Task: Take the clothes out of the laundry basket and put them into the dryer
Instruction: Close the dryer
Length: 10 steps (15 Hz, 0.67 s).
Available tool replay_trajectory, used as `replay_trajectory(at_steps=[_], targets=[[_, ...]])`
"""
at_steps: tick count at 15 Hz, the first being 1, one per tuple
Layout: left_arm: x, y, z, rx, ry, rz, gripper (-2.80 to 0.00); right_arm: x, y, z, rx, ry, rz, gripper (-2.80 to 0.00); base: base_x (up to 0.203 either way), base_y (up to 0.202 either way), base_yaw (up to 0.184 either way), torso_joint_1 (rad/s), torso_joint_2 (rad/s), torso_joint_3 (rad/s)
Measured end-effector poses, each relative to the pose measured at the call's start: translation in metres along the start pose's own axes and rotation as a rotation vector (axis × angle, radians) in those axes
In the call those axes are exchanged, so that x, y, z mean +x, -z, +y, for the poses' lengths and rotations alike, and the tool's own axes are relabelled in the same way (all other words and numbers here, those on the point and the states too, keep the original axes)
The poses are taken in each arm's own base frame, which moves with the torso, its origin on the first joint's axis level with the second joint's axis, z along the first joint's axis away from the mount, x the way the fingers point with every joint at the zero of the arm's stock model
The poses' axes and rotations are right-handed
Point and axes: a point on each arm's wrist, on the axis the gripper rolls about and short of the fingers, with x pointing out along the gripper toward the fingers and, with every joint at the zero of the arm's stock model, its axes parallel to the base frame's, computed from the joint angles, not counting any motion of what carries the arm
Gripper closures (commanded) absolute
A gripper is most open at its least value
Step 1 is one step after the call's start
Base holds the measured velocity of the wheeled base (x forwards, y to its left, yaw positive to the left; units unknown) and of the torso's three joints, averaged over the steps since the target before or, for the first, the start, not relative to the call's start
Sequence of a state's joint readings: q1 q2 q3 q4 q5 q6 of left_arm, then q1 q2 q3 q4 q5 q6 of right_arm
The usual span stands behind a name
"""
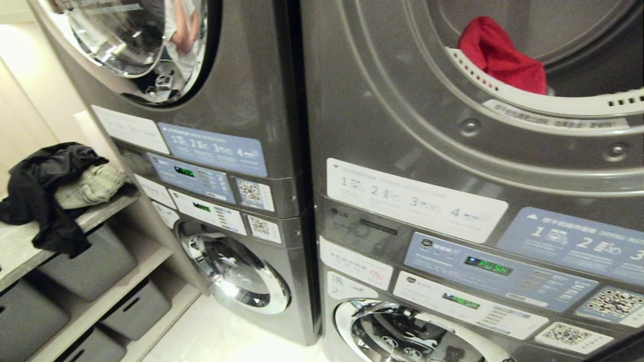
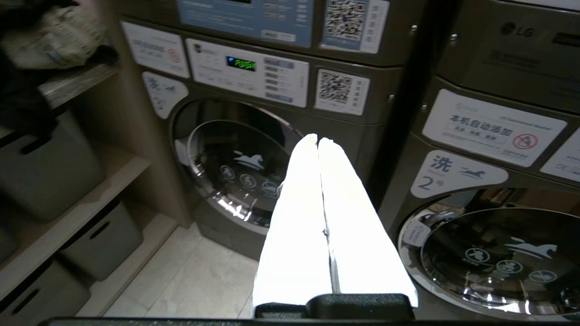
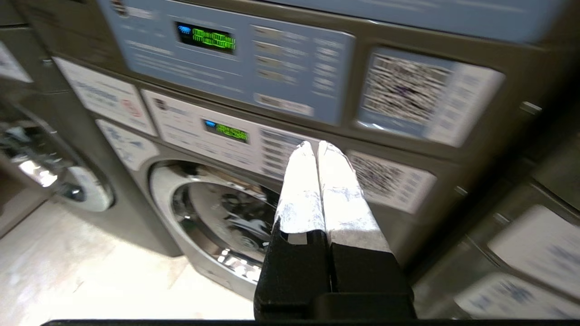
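The dryer [image 1: 402, 115] at the upper right stands with its drum open, and a red garment [image 1: 500, 55] lies on the drum's lip. A black garment [image 1: 40, 196] and a beige one [image 1: 90, 186] are heaped on the shelf at the left; the beige garment [image 2: 50, 38] also shows in the left wrist view. The laundry basket is out of view. My left gripper [image 2: 318, 139] is shut and empty, pointing at a lower washer door [image 2: 235, 167]. My right gripper [image 3: 316, 144] is shut and empty before a control panel [image 3: 226, 131]. Neither arm appears in the head view.
Two stacks of grey machines fill the front, each with a washer [image 1: 236, 274] below. Grey bins [image 1: 90, 266] sit under the wooden shelf [image 1: 20, 256] on the left. Pale tiled floor [image 1: 221, 337] lies between shelf and machines. A person is reflected in the upper left door glass [image 1: 183, 30].
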<state>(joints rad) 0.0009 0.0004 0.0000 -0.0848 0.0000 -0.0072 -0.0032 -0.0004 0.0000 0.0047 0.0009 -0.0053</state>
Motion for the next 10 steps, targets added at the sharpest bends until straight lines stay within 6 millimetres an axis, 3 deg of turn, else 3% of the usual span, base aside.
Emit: replay_trajectory(at_steps=[10], targets=[[0.0,0.0,0.0,0.0,0.0,0.0,0.0,0.0,0.0,0.0,0.002,0.0,0.0,0.0,0.001,0.008,-0.168,0.001,0.0,0.001]])
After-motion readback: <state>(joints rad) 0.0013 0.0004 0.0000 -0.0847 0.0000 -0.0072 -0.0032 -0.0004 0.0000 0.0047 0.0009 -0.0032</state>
